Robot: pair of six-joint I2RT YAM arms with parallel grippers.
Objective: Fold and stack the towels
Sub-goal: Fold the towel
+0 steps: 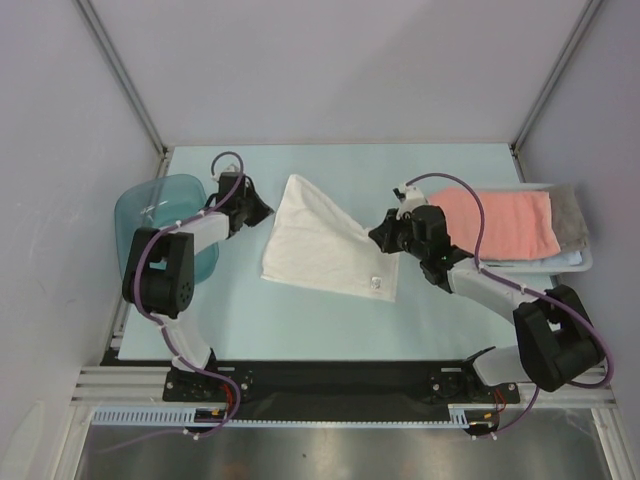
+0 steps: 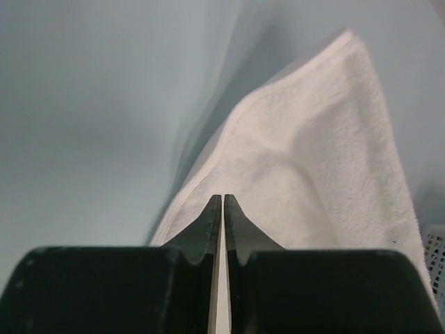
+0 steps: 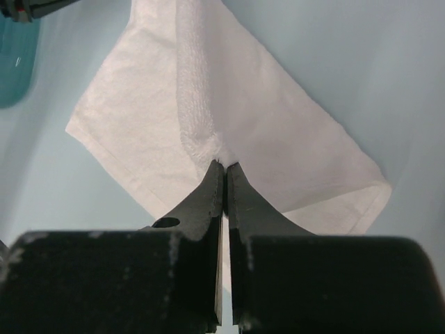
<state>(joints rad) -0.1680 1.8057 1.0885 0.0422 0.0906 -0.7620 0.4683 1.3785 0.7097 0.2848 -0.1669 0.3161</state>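
Looks like the fold of the white towel (image 1: 325, 240) is what's being worked on. It's spread out mid-table (image 1: 300, 330), between the two arms. The left gripper (image 2: 222, 198) is shut on nothing just off its left edge, with the white cloth seen beyond the jaws in the wrist view. The right gripper (image 3: 225, 165) is squeezed tight on a bunched bit at the right edge, with nothing but terry at the tips. A raised ridge of cloth is seen running from the right gripper toward the free far-left corner, while the near part is laid flat on the table.

The other towels seem done. A pink towel (image 1: 500, 222) is folded on top of the stack in the basket (image 1: 588, 262) at the far right, and a grey towel (image 1: 570, 215) is peeking out beside it. The tub (image 1: 150, 205) on the left isn't involved.

For the next move, the left gripper probably needs to take hold of the towel's left side. Both arms should then be moved together so the cloth is kept taut and the corners get lined up. If one side is dragged ahead, a skewed fold can be expected. Only after the edge is laid down should the jaws be let go.
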